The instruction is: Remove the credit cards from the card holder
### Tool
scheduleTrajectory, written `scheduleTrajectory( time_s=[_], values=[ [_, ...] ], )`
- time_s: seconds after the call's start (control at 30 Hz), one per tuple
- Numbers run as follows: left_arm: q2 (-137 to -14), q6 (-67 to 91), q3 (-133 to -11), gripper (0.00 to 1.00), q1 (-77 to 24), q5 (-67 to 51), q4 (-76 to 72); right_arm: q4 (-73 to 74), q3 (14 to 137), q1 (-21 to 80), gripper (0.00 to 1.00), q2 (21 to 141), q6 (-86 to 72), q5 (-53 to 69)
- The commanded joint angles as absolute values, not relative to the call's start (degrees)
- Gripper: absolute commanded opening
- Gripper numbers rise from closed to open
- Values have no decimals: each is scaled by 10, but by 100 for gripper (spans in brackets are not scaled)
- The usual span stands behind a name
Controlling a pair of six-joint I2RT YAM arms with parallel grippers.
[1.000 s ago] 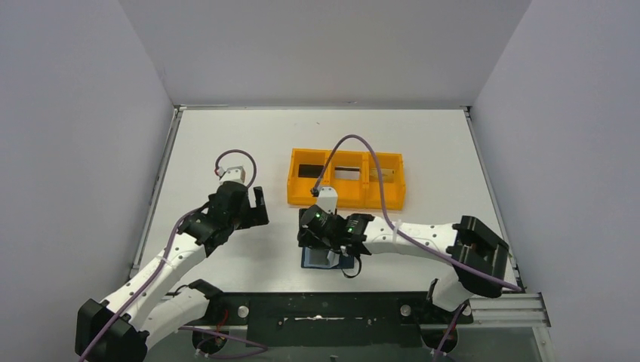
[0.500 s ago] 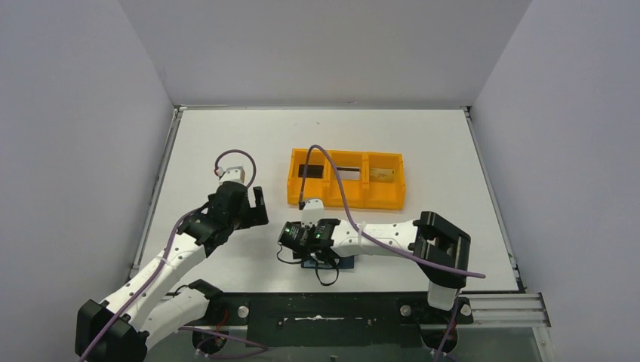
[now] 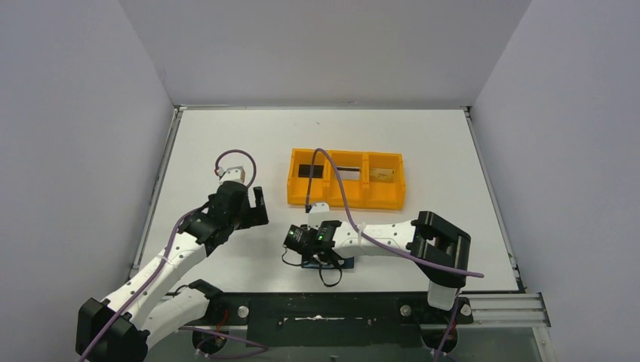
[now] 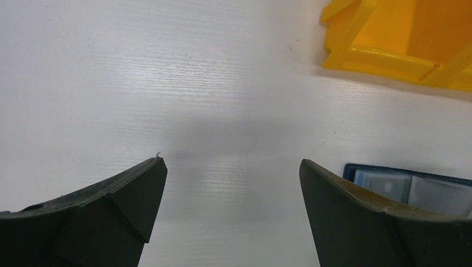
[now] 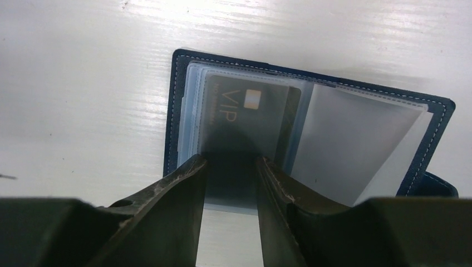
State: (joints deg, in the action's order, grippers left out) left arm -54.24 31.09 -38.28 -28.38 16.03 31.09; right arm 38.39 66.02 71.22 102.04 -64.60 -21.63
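Only your right wrist view shows the right end effector (image 5: 231, 160) narrowly parted over the VIP card's (image 5: 239, 108) near edge; left end effector (image 4: 232, 162) spread wide.

So the card holder (image 5: 356, 144) is lying open on the table (image 3: 226, 136), tray (image 3: 346, 197) sitting just behind it. A card (image 5: 245, 117) is sitting in one half, right gripper (image 5: 231, 161) hanging over it, left gripper (image 4: 231, 167) off left.

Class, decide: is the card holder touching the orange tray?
Apart. The left wrist view shows bare white table between the holder and the tray.
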Motion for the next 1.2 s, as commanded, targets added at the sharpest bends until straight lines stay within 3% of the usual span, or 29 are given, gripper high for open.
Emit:
scheduleTrajectory(
  time_s=[0.0,0.33,0.6,0.9,1.17],
  values=[
    [-543,311,-409,92,-281,156,299,369,656,708,35,1029,-661,-229],
    [-548,310,-409,92,-280,154,299,361,641,703,31,1043,-664,-220],
    [-551,311,-408,92,-280,152,299,327,624,699,8,1039,-656,-206],
    [-552,313,-407,92,-280,134,295,248,601,690,6,976,-621,-197],
    [-505,368,-358,92,-280,-3,219,92,509,666,6,884,-601,-161]
  ],
)
